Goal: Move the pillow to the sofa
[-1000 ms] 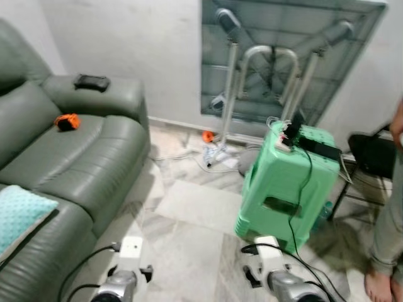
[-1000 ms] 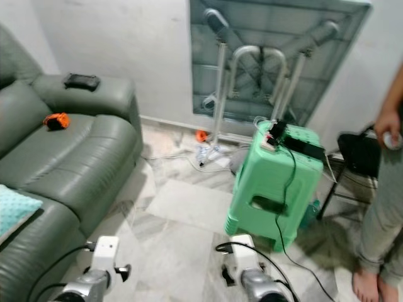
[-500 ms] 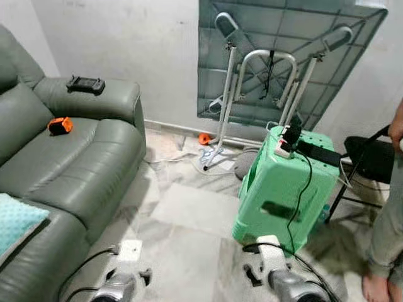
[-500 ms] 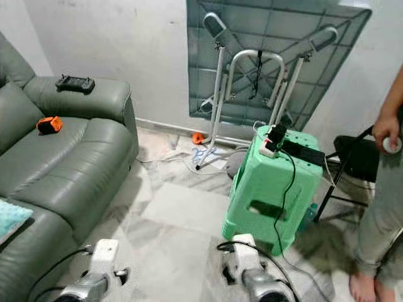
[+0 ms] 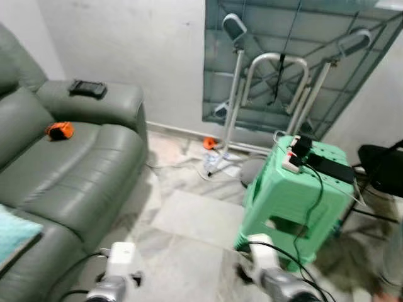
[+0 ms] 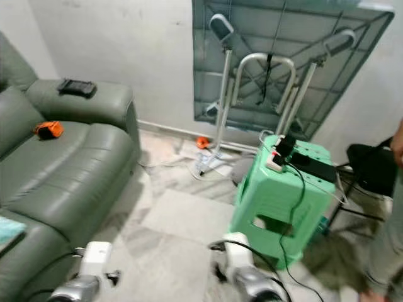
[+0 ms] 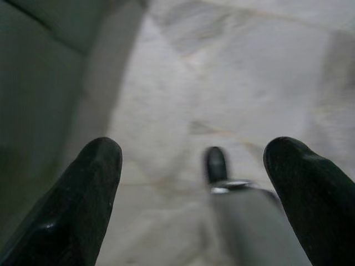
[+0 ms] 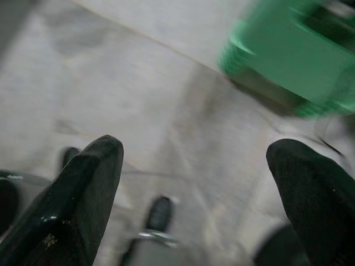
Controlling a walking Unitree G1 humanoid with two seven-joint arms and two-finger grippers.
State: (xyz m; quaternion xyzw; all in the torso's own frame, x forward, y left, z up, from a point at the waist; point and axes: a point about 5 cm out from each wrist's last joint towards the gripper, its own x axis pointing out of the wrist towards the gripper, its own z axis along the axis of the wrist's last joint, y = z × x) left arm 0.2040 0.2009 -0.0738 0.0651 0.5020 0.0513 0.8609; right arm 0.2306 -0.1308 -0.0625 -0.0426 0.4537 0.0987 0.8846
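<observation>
Sofa (image 5: pixel 69 157): grey-green leather, on the robot's left, against the wall. Compared with half a second ago the whole scene has slid as the camera moved; the things themselves keep their places.

Pillow (image 5: pixel 14 229): pale teal, textured, lying on the near seat of the sofa at the left edge of the head views. Less of it is in frame than before.

Orange object (image 5: pixel 60 130): small, on the far seat cushion.

Black device (image 5: pixel 87 88): flat, on the sofa's armrest.

Green stool (image 5: pixel 293 198): plastic, on the marble floor (image 5: pixel 189 220) to the right. A power strip (image 5: pixel 293 162) and a black adapter sit on its top, with a black cable trailing down its side.

Folded table (image 5: pixel 296 63): leaning against the wall behind the stool, metal legs outward.

Person: a forearm and trouser leg at the right edge of the right eye view, further out of frame than earlier.

Left gripper (image 7: pixel 194 183): well above the floor beside the sofa, fingers spread apart, holding nothing.

Right gripper (image 8: pixel 194 188): well above the floor near the stool, fingers spread apart, holding nothing.

Writing or labels: none legible.
</observation>
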